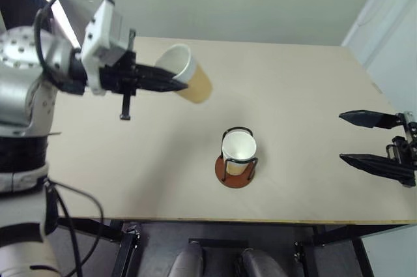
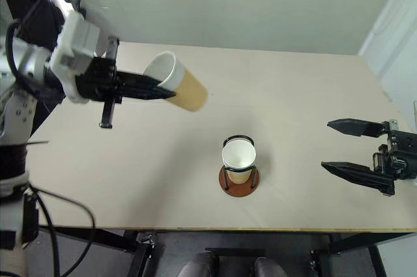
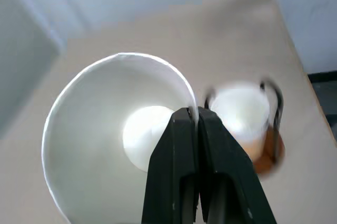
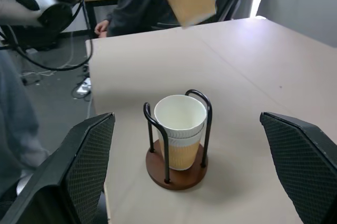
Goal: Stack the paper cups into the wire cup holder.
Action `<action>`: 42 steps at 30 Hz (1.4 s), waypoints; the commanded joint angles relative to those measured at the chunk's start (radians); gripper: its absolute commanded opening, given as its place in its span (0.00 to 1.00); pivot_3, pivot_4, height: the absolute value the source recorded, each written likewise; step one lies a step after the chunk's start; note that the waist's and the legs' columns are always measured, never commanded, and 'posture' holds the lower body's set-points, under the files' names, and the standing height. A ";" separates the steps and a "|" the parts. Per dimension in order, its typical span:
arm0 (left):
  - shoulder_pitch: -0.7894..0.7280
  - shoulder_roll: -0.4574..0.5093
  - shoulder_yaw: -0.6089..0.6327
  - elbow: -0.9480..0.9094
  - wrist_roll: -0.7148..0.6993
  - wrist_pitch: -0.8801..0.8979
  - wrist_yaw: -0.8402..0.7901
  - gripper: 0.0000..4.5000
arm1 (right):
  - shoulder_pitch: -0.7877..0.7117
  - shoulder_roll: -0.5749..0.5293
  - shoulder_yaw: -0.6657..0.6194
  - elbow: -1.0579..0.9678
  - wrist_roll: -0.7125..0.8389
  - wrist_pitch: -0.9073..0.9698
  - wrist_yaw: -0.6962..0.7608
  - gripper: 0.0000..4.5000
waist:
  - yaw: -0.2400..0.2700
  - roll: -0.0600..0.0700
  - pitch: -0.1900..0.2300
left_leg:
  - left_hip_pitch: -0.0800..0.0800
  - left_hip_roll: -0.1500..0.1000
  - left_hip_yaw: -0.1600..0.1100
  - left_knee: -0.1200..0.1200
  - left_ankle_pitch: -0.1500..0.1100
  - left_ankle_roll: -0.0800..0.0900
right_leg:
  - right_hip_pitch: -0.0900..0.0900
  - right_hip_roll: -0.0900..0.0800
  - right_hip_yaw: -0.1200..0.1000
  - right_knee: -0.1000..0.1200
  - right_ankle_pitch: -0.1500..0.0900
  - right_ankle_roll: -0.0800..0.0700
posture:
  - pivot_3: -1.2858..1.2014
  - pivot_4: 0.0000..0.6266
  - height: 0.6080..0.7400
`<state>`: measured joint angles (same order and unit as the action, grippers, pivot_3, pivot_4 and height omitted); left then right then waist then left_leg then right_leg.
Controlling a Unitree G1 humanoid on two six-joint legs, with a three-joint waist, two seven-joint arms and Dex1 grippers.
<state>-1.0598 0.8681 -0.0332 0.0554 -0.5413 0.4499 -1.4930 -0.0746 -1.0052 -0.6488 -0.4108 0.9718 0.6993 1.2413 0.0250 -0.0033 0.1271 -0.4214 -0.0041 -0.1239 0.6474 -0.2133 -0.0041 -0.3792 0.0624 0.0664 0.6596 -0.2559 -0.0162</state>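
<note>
Cups in view were small, tapered and made of paper, tan-yellow outside and white inside with a rolled white rim. One paper cup (image 1: 186,73) was raised above the table (image 1: 293,94), tipped on its side with its mouth facing back toward the left gripper (image 1: 166,81). That gripper was clenched on the cup's rim, one black finger inside the wall and one outside, as the left wrist view showed. The held cup hung toward the far left of the table, well apart from the wire cup holder (image 1: 236,160).

The holder stood upright near the table's front centre. It comprised a round reddish-brown wooden disc base and thin black wire loops rising to about cup height. Nested cups (image 4: 180,129) sat upright within the loops; the right wrist view showed two rims stacked one inside the other.

The right gripper (image 1: 374,140) hovered at the table's right edge, released, its two textured black fingers spread wide and holding nothing. The table surface was smooth, pale beige board.
</note>
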 commanded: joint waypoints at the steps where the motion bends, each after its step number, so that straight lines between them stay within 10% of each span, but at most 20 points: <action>1: -0.058 -0.080 -0.082 0.035 0.019 -0.056 -0.096 0.02 | 0.004 -0.004 -0.033 -0.040 0.002 -0.021 -0.033 1.00 | 0.000 0.000 0.000 | 0.000 0.000 0.000 0.000 0.000 0.000 | 0.000 0.000 0.000 0.000 0.000 0.001 | 0.52 0.24 1.00; 13: -0.103 -0.164 -0.365 0.105 0.077 -0.270 -0.121 0.02 | 0.105 0.009 -0.127 -0.116 0.038 -0.010 -0.087 1.00 | 0.001 -0.001 0.001 | -0.005 -0.001 0.002 0.004 -0.004 0.006 | -0.001 0.000 0.003 -0.003 -0.003 0.010 | 0.52 0.24 1.00; 36: -0.076 -0.171 -0.439 0.115 0.163 -0.358 -0.119 0.02 | 0.154 0.016 -0.145 -0.154 0.047 -0.024 -0.131 1.00 | 0.004 0.000 0.001 | -0.014 -0.002 0.002 0.020 -0.009 0.015 | 0.000 -0.001 0.005 -0.010 0.004 0.019 | 0.52 0.24 1.00; 42: -0.079 -0.183 -0.434 0.101 0.159 -0.315 -0.121 0.35 | 0.179 0.010 -0.165 -0.163 0.055 -0.018 -0.120 1.00 | 0.004 0.000 0.001 | -0.014 -0.002 0.002 0.020 -0.009 0.016 | 0.000 -0.001 0.005 -0.010 0.004 0.019 | 0.52 0.24 1.00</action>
<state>-1.1286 0.6848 -0.5040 0.1808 -0.3674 0.1247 -1.5780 0.1049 -0.9840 -0.7726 -0.5538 1.0006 0.6859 1.1176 0.0287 -0.0035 0.1278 -0.4357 -0.0064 -0.1215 0.6673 -0.2229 0.0118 -0.3791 0.0618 0.0712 0.6496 -0.2520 0.0026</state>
